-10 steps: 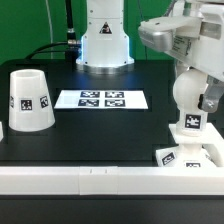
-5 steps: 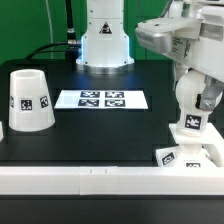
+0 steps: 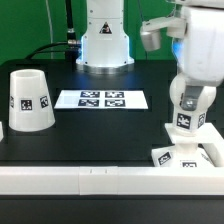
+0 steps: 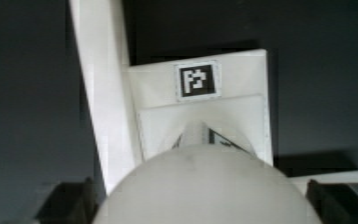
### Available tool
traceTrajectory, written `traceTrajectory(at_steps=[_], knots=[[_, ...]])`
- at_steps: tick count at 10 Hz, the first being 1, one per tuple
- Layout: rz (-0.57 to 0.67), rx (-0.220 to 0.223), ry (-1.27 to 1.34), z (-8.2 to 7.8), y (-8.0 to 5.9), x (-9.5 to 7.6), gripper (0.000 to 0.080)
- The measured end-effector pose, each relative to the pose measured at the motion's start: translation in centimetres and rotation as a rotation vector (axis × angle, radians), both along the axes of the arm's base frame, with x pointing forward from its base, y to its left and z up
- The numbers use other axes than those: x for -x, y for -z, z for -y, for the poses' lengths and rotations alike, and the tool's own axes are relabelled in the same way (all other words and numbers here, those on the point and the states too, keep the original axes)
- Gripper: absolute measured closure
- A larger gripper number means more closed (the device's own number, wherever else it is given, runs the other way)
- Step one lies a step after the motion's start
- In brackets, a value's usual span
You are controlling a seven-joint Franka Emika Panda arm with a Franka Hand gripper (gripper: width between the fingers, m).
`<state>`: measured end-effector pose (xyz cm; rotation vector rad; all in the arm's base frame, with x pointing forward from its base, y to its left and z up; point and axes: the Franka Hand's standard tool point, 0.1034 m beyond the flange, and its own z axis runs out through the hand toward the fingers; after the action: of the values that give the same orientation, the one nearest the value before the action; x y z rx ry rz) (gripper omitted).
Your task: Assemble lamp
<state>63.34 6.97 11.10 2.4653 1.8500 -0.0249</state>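
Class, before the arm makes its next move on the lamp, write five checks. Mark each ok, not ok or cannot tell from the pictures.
1. Bulb post stands upright over the base: ok.
2. Claw has a firm grip on the bulb post: cannot tell, the fingers are mostly hidden.
3. Bulb post is fully seated in the base: cannot tell.
4. Base lies beside the white rail: ok.
5. Shade stands apart at the exterior view's left, away from the arm: ok.
6. Marker board is uncovered: ok.
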Motion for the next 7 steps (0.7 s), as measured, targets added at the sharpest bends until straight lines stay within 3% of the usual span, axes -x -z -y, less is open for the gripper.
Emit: traceTrajectory(at_steps=[7], knots=[[0.019,-0.032,0.454,-0.21,-0.07,0.07,0.0223]])
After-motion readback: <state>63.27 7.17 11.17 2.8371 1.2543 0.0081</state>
